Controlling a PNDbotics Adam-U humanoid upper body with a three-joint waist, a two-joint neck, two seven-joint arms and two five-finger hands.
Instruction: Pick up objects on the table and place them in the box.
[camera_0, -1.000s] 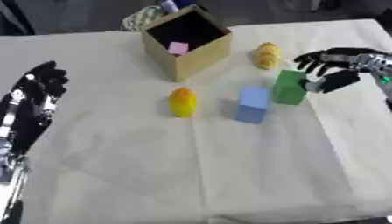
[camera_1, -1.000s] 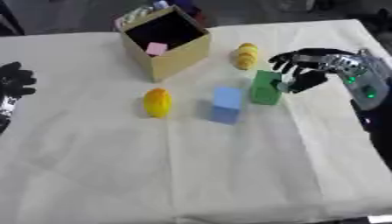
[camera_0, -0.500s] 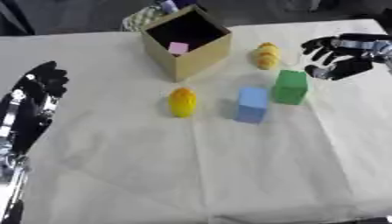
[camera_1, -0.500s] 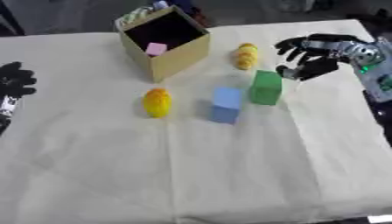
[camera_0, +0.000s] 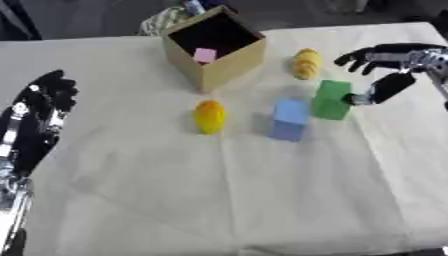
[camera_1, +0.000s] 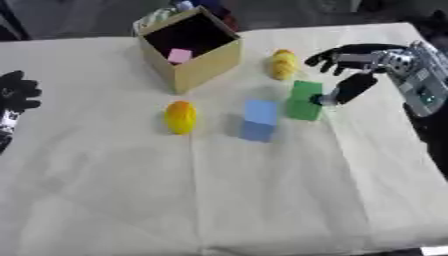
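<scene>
An open cardboard box (camera_0: 229, 56) stands at the back of the table with a pink piece (camera_0: 205, 54) inside. In front of it lie a yellow-orange egg-shaped thing (camera_0: 209, 116), a blue block (camera_0: 288, 119), a green block (camera_0: 332, 99) and, further back, a yellow lumpy thing (camera_0: 305, 63). My right hand (camera_1: 354, 65) hovers at the right of the green block, fingers spread, thumb tip against the block's right side. My left hand (camera_0: 44, 104) hovers open at the left edge, away from everything.
A cream cloth (camera_0: 227, 190) covers the table, wide and bare toward the front. Striped and coloured things (camera_0: 171, 15) sit behind the box at the far edge. My left forearm (camera_0: 13, 165) runs down the left border.
My right hand rose and pulled back from the green block half a second ago, then came down again with its thumb at the block's right side. The objects have not moved.
</scene>
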